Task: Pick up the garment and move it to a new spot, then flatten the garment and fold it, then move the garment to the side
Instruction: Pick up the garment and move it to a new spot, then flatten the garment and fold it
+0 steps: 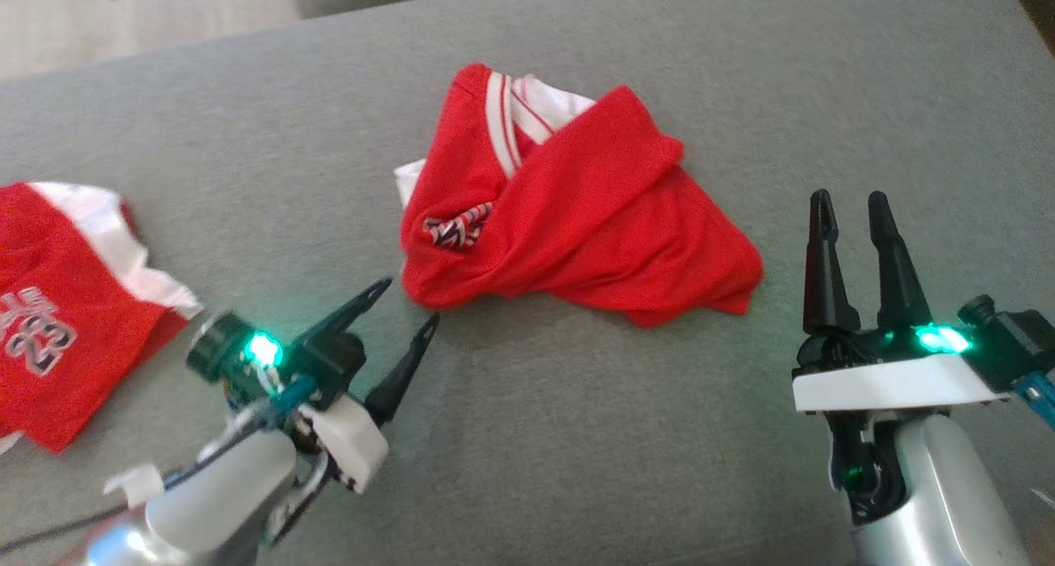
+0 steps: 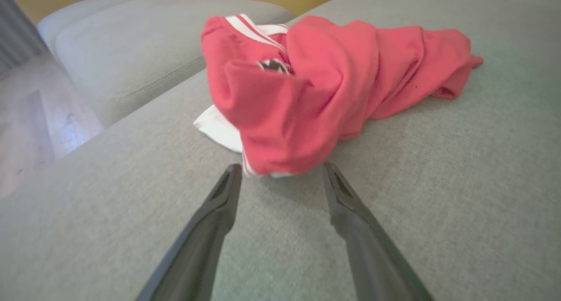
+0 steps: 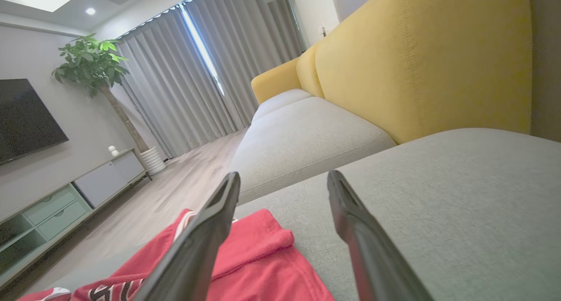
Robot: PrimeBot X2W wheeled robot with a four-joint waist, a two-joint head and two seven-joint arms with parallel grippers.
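On a grey sofa cushion (image 1: 577, 451), a numbered shirt (image 1: 66, 302), red with white trim, lies flat well to the left of the garment (image 1: 577, 220), partly cut off by the edge of the head view. Next along, the left gripper (image 1: 411, 300) hovers low off the garment's near left corner, its two dark fingers spread wide and pinching nothing. The left wrist view shows the garment's nearest fold, a white-striped hem, lying right at the fingertips and between them, though whether cloth and fingers touch cannot be told. The garment itself, red with a white striped collar and a small dark-and-white patch, sits crumpled in a loose heap at the cushion's middle, one white edge poking out beneath its left side. To the garment's right, clearly apart from it, the right gripper (image 1: 848, 197) points up the head view, fingers parted and empty. Beyond the garment, the right wrist view takes in a yellow backrest (image 3: 420, 60), grey curtains (image 3: 175, 82) and a low cabinet (image 3: 65, 200) whose open shelves look empty.
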